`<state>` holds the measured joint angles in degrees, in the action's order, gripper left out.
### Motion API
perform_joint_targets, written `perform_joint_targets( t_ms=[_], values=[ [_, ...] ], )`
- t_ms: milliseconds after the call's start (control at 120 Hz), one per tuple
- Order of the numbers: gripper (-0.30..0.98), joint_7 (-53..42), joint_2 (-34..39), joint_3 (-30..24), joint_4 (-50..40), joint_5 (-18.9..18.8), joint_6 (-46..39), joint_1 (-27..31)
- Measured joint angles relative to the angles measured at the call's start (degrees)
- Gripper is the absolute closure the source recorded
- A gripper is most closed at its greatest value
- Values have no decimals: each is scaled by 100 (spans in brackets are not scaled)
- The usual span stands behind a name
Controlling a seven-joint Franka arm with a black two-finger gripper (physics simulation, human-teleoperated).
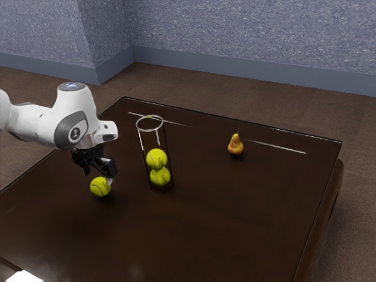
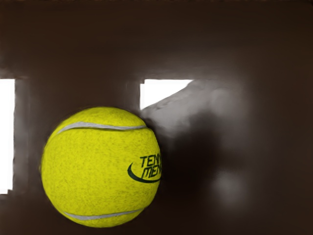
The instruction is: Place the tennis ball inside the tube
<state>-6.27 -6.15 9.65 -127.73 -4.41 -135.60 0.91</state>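
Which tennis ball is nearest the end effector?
The loose tennis ball on the tabletop, right beneath the end effector. The other two are stacked inside the clear tube.

A dark table (image 1: 235,223) carries a ball (image 1: 99,187), tube (image 1: 153,140) and pear (image 1: 235,145).

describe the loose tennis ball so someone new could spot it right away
On the dark table, find the clear tube. Toward the exterior view's left, by the black pincer, sits a yellow tennis ball. It alone lies outside the tube; two others are stacked inside.
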Motion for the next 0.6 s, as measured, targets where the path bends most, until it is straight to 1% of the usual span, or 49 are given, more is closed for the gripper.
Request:
perform_joint_targets(
  t_ms=[83, 258, 600],
  values=[
    [0, -31, -212, 0, 0, -6, -331, 183],
    [0, -89, -577, -6, 33, 18, -824, 198],
    [0, -163, -1000, 91, 56, 46, -1273, 221]
  ],
)
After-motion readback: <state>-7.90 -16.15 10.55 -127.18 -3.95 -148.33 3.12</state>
